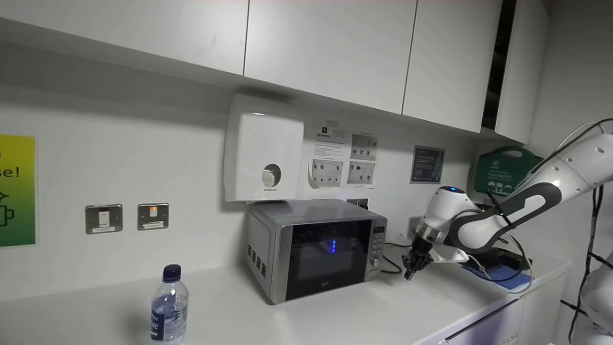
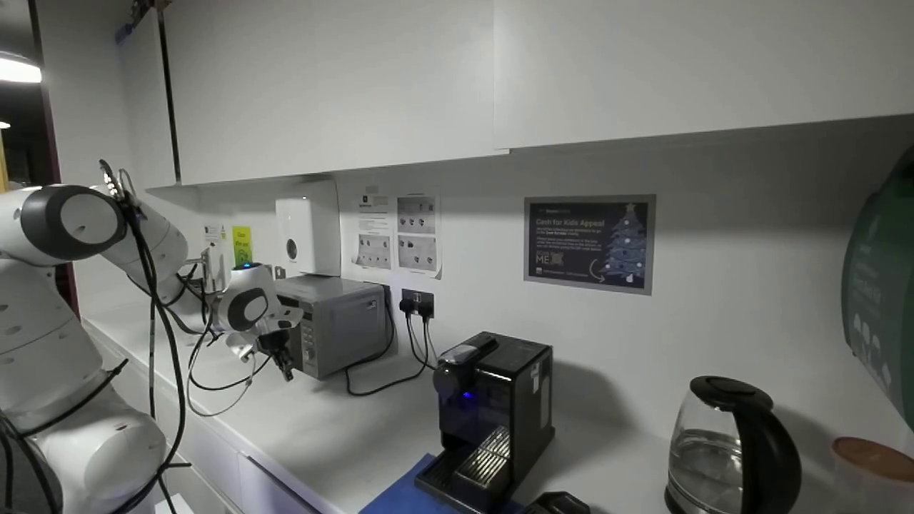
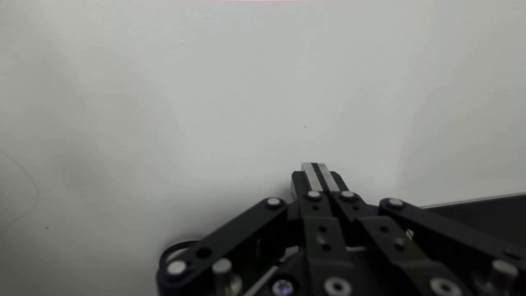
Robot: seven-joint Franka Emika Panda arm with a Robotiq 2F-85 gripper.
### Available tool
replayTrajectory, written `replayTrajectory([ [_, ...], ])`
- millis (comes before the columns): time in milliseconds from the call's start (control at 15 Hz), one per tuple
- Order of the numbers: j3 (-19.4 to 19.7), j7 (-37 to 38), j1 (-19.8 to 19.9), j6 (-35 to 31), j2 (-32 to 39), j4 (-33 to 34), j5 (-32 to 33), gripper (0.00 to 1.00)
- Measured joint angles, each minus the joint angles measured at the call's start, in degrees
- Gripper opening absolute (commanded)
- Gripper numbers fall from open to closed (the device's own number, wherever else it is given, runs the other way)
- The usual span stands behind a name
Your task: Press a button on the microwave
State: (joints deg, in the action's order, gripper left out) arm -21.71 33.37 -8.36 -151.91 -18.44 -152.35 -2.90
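Silver-grey microwave (image 1: 316, 250) stands lower centre in an exterior view, gripper (image 1: 410, 273) apart to its right with fingers (image 3: 312, 177) together — apparently the approach step; next, align these with the control strip (image 1: 376, 249) — then press inward.

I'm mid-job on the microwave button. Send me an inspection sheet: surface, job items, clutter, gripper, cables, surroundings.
Surface: white countertop; small dark speck in the wrist view.
Job's things: microwave with door shut, blue glow on it; control strip beside the door.
Clutter: capped bottle, coffee machine, kettle holding clear liquid.
Gripper: jaws shut, nothing held; hangs near the microwave, apparently apart from it.
Cables: black cable loops over the countertop by the microwave; robot cables hang along the arm.
Surroundings: wall dispenser, green first aid kit, overhead cupboards.
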Motion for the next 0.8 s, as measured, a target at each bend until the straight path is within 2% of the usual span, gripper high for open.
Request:
replayTrajectory([
  [333,-0.2,-0.3,-1.7,-8.3,2.5,-1.0,-0.6,0.01],
  [800,-0.1,-0.5,-2.4,-9.2,3.4,-1.1,-1.2,0.0],
])
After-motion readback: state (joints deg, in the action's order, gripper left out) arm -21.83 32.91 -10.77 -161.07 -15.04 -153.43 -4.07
